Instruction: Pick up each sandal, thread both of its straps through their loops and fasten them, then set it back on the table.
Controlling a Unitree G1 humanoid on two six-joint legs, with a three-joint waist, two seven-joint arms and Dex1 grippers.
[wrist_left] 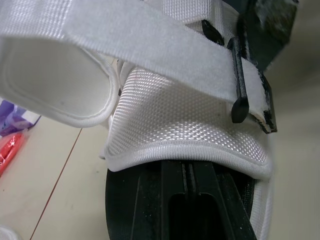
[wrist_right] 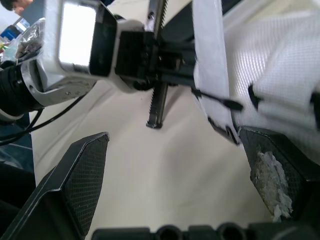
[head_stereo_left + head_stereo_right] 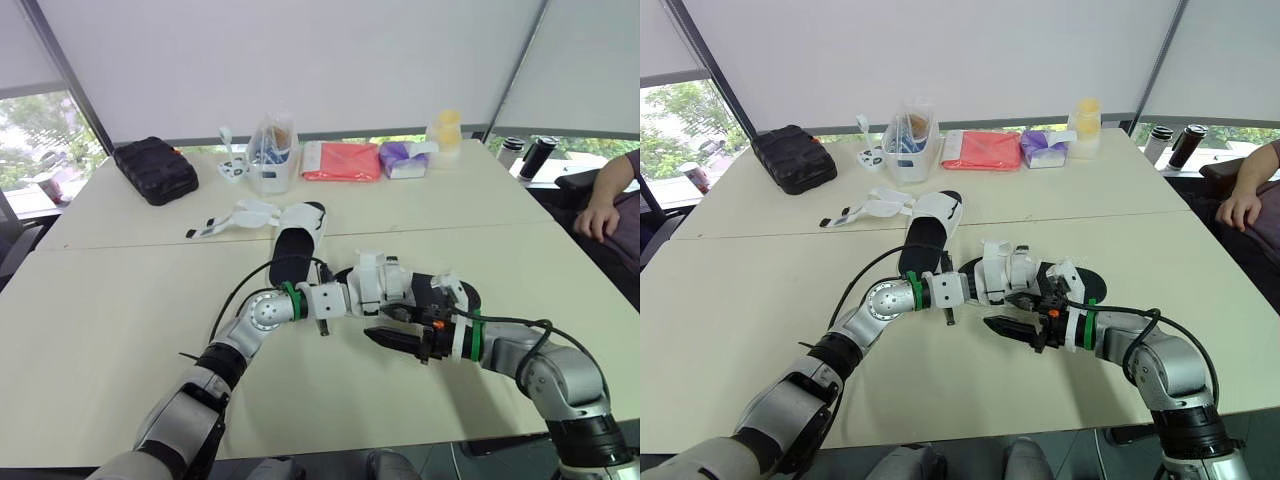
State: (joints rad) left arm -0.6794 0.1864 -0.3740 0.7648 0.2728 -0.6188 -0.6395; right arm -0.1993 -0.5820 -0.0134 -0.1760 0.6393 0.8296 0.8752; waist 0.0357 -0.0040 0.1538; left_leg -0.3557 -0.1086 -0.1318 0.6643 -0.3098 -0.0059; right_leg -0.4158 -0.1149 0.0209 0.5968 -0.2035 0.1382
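The cream table (image 3: pixel 120 330) is carrying both sandals. The far sandal (image 3: pixel 295 245) is lying flat toward the middle of the table, its white straps trailing open to the robot's left. The near sandal (image 3: pixel 430 292), black-soled with a white upper, is sitting between the two grippers close to the robot.

The left gripper (image 3: pixel 368 298) is reaching in from the left. In the left wrist view its black fingers (image 1: pixel 190 200) are running close together under the edge of the white mesh upper (image 1: pixel 185 120).

The right gripper (image 2: pixel 172 135) is hovering low over the table at the sandal's near side. Its fingers (image 2: pixel 80 175) are standing wide apart and holding nothing. One fingertip is sitting just beside the free end of the strap (image 1: pixel 150 45), though whether the two are touching is unclear. The strap is passing through a thin black loop (image 1: pixel 239 80).
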